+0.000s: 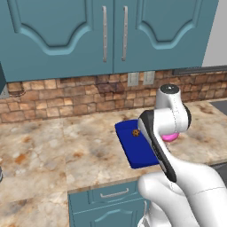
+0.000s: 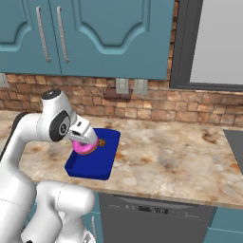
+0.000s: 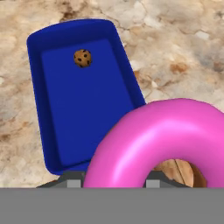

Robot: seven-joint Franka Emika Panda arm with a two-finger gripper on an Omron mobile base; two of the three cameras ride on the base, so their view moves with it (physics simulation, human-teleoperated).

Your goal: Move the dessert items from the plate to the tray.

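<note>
My gripper (image 2: pixel 86 142) is shut on a pink-iced ring doughnut (image 2: pixel 84 148), the dessert item, and holds it in the air over the near end of the tray. In the hand view the doughnut (image 3: pixel 162 140) bulks large at the lower right, just past the tray's (image 3: pixel 43 131) near corner. The dark blue tray (image 2: pixel 93 167) lies on the counter, and a small chocolate-chip cookie (image 3: pixel 82 57) rests on its far part. From the left base view the doughnut (image 1: pixel 169 138) peeks out behind my arm, right of the tray (image 1: pixel 133 148). The plate is out of view.
The tray sits on a marbled stone counter (image 1: pixel 53 146) with a brick backsplash and teal wall cupboards (image 1: pixel 66 31) above. A dark hob corner (image 2: pixel 235 142) lies at the far right. The counter's front edge (image 2: pixel 166 198) runs just below the tray.
</note>
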